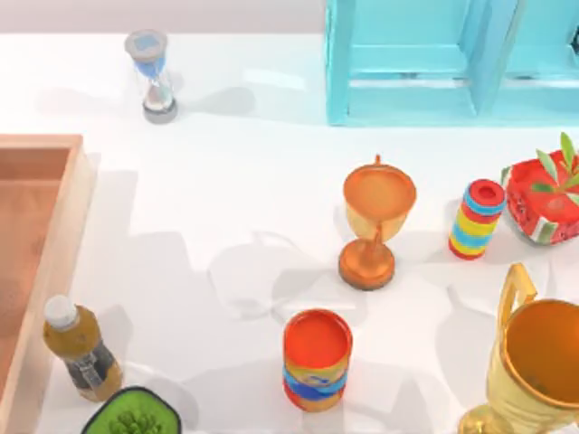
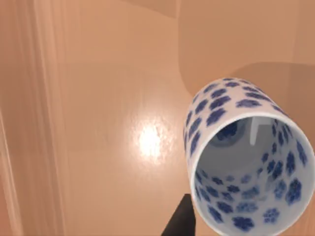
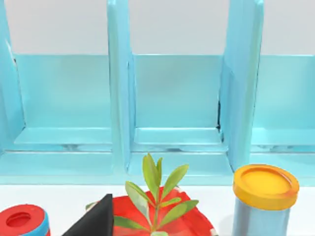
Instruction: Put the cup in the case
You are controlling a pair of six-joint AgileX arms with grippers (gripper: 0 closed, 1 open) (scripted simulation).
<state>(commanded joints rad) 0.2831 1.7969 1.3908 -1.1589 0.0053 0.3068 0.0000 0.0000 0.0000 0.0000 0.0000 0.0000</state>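
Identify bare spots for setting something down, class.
Free: the white table between the blue-capped hourglass, orange trophy goblet and wooden case. Also the case's floor beside the blue-flowered white cup. Crowded: the table's right side around the striped cylinder.

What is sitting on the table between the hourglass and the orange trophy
Nothing: in the top view the stretch of white table between the hourglass and the orange trophy is bare.
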